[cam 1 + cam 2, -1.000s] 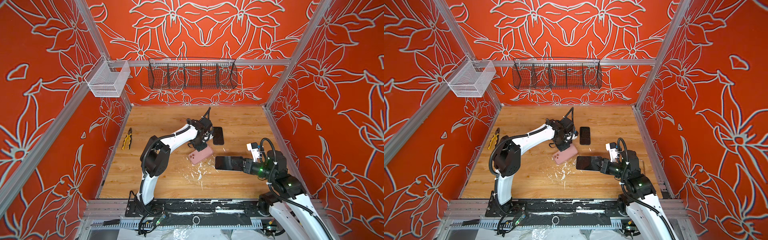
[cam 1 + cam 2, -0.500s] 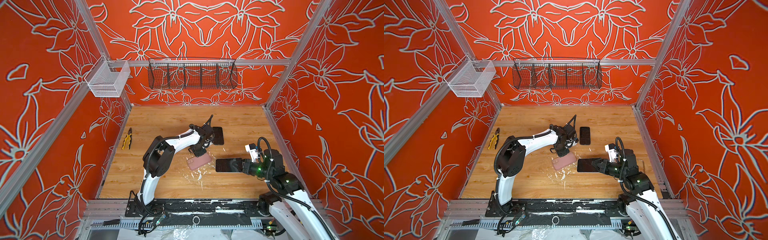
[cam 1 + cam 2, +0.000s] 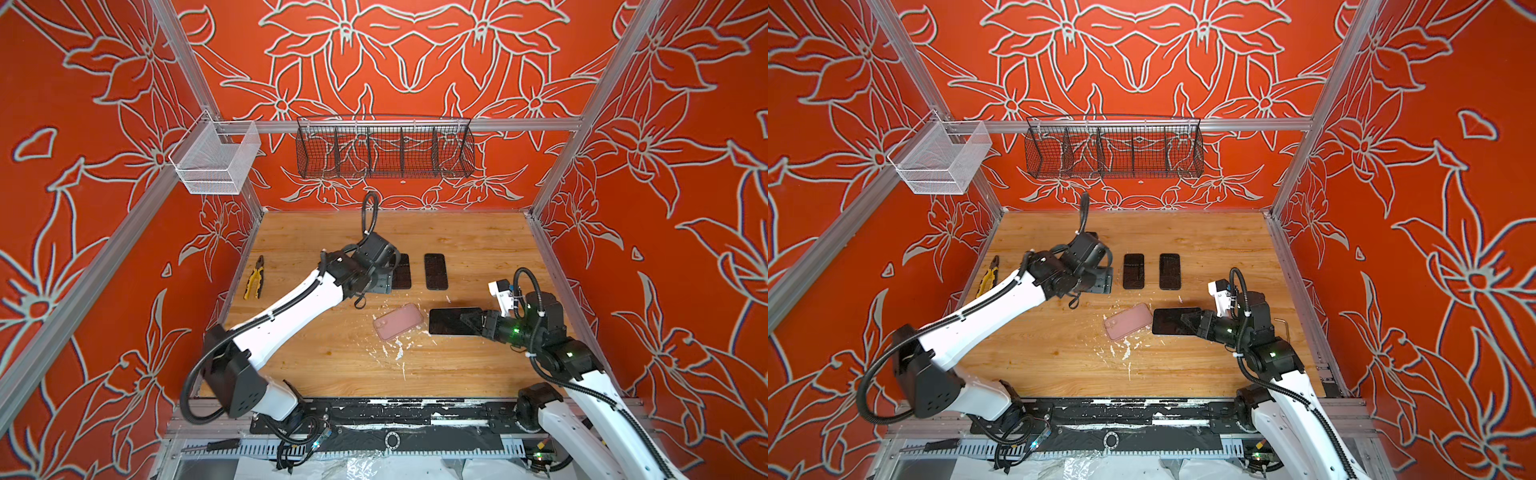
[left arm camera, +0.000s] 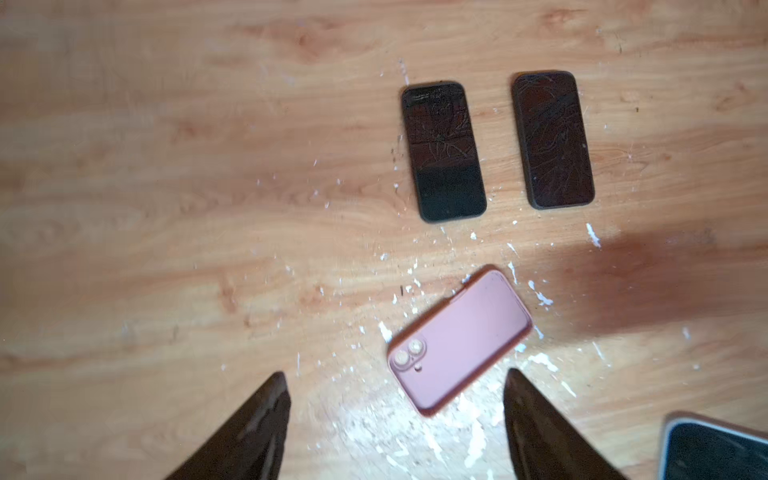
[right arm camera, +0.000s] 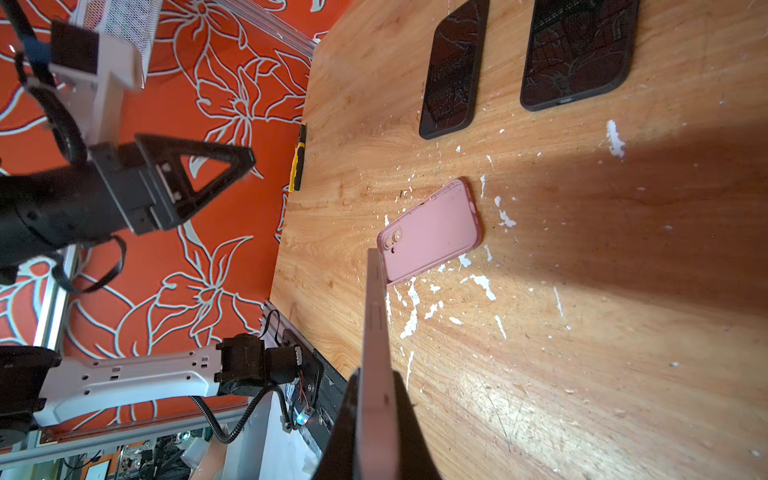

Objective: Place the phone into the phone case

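Note:
The pink phone case (image 3: 398, 322) (image 3: 1128, 321) lies flat on the wooden table, open side up with its camera corner toward the left arm; it also shows in the wrist views (image 4: 461, 340) (image 5: 430, 232). My right gripper (image 3: 473, 322) (image 3: 1192, 322) (image 5: 376, 374) is shut on the phone (image 3: 451, 321) (image 3: 1173, 321) (image 5: 376, 316), holding it level, dark screen up, just right of the case and close to its edge. My left gripper (image 3: 380, 284) (image 3: 1102, 282) (image 4: 395, 374) hangs open above the table, behind and left of the case, holding nothing.
Two dark phones (image 3: 401, 271) (image 3: 435, 271) lie side by side behind the case. Yellow-handled pliers (image 3: 254, 277) rest by the left wall. White flecks litter the wood near the case. A black wire basket (image 3: 384, 147) and a white mesh basket (image 3: 214, 160) hang on the walls.
The left gripper opened, then drew back up and left. The pink case still lies flat on the table. The right gripper still holds the phone beside it.

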Available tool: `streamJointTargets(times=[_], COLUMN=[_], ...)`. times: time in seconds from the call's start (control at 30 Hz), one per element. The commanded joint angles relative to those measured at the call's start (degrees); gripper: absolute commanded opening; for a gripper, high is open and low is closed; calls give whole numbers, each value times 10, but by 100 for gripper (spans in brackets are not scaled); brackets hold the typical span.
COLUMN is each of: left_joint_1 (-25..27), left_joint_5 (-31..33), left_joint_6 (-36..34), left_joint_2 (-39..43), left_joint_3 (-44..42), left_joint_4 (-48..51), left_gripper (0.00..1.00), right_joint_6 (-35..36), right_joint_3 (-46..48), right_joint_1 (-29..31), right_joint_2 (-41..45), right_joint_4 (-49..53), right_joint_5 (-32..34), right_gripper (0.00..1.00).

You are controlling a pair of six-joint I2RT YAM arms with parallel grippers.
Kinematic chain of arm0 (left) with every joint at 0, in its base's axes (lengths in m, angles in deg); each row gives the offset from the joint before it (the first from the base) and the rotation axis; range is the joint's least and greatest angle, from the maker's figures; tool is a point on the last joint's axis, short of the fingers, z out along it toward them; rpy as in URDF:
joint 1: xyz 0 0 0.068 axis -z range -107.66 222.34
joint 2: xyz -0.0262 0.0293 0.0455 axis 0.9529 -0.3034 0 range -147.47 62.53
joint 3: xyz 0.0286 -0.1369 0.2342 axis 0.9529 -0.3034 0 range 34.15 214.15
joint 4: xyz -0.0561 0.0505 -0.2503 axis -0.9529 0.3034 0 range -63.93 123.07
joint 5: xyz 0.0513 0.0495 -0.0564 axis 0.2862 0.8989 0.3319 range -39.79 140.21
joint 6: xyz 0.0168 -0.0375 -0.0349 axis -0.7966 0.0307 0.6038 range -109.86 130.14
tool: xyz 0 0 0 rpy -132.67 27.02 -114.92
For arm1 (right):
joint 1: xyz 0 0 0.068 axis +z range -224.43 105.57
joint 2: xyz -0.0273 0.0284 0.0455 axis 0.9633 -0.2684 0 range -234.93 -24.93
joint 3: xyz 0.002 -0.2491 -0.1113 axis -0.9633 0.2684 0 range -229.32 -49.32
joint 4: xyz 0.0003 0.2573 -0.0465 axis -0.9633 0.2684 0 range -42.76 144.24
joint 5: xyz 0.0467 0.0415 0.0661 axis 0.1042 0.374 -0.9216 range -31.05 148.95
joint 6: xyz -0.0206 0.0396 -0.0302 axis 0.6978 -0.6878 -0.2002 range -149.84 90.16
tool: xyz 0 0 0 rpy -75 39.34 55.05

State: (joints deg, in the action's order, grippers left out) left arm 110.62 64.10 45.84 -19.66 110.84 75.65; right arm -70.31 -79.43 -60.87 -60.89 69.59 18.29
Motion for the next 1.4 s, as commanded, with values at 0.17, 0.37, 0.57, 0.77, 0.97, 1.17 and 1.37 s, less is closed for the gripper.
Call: streamJointTargets(times=[0.17, 0.37, 0.57, 0.77, 0.97, 1.17, 1.37], left_joint_1=[-2, 3, 5, 14, 14, 16, 19], left_joint_5=[-176, -176, -197, -206, -177, -133, -93], left_joint_6=[344, 372, 384, 387, 384, 330, 206], left_joint_2=[-37, -109, -170, -194, -192, -206, -198], left_joint_3=[-175, -146, -136, -142, -146, -125, -103], left_joint_4=[-72, -66, -76, -81, -64, -22, 6], left_gripper=[73, 67, 51, 44, 20, 3, 0], right_joint_6=[15, 18, 17, 17, 15, 14, 25], right_joint_3=[-8, -11, -9, -11, -15, -26, -40], right_joint_1=[0, 1, 1, 1, 1, 1, 1], right_joint_2=[-54, -62, -55, -52, -60, -70, -62], right_joint_4=[-95, -103, -103, -97, -103, -102, -69], right_joint_5=[-14, -19, -18, -13, -11, -12, -5], right_gripper=[0, 0, 0, 0, 0, 0, 0])
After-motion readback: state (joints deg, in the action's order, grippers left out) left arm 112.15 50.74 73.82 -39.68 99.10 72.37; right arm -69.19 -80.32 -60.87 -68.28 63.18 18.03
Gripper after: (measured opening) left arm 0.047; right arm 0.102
